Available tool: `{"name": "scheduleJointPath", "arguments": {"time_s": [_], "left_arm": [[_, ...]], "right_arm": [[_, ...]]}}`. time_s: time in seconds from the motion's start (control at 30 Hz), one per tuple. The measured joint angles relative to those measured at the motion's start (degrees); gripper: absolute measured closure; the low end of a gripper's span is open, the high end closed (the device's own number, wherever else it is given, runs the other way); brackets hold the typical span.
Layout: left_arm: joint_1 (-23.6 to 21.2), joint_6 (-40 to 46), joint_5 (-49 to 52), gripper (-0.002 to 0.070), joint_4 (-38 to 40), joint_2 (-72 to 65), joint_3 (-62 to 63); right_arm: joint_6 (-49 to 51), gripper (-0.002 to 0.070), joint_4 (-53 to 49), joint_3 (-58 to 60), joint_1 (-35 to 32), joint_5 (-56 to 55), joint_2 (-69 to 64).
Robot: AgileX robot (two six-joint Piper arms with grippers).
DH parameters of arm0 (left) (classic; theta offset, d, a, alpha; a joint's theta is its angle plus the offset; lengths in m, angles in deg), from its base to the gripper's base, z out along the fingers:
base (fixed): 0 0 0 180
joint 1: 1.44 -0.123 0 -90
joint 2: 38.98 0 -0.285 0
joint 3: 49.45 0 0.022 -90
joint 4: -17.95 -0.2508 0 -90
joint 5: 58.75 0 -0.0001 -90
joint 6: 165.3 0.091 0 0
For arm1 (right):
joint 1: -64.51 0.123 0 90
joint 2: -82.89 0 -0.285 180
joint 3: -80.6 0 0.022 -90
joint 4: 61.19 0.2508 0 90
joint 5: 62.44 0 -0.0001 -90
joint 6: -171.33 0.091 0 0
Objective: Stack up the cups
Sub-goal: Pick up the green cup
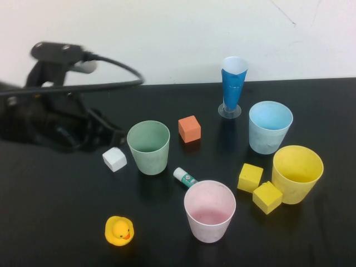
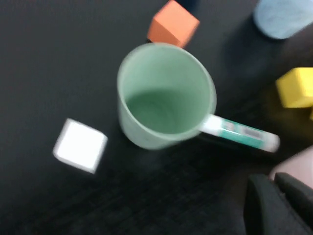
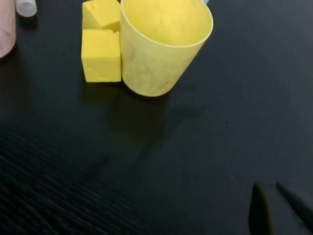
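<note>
Four cups stand upright and apart on the black table. The pale green cup [image 1: 148, 147] is left of centre, the pale pink cup [image 1: 209, 211] is at the front, the light blue cup [image 1: 270, 127] is at the back right and the yellow cup [image 1: 296, 173] is at the right. My left gripper [image 1: 114, 136] hovers just left of the green cup [image 2: 164, 95]; it [image 2: 274, 183] is shut and empty. My right gripper [image 3: 273, 193] is shut and empty, a short way from the yellow cup [image 3: 164, 44]. It is out of the high view.
A tall dark-blue cone cup [image 1: 233, 83] stands at the back. An orange cube [image 1: 189, 129], a white cube [image 1: 114, 159], a small white tube [image 1: 184, 177], two yellow cubes [image 1: 250, 177] [image 1: 267, 197] and a rubber duck [image 1: 119, 231] lie among the cups.
</note>
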Motion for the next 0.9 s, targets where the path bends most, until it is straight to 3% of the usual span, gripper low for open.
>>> {"name": "scheduleJointPath", "arguments": {"time_s": [0.1,0.17,0.33,0.43,0.53,0.67,0.9], "left_arm": [[2.16,-2.76,-0.48,0.0638,-5.32,-4.11,4.20],[2.38,-3.19,-0.11,0.0561,-6.46,-7.18,6.81],[2.38,-3.86,-2.45,0.0277,-8.19,-14.04,10.99],[2.38,-3.86,-4.00,0.0228,-8.87,-18.48,12.31],[2.38,-3.86,-4.97,0.0239,-9.38,-22.51,13.18],[2.38,-3.86,-7.05,0.0309,-9.38,-26.81,13.18],[2.49,-3.86,-7.07,0.0611,-9.50,-29.19,15.17]], "right_arm": [[-0.12,0.0679,0.11,0.00,0.00,0.00,0.00],[-0.13,0.0679,0.23,0.00,0.00,0.00,0.00],[-0.44,0.0679,0.32,0.00,0.00,0.00,0.00],[-0.56,0.0679,0.41,0.00,0.00,0.00,0.00],[-0.56,0.0679,0.78,0.00,0.00,0.00,0.00],[-0.56,0.0679,0.91,0.00,0.00,0.00,0.00],[-0.77,0.0679,1.29,0.00,0.00,0.00,0.00]]}}
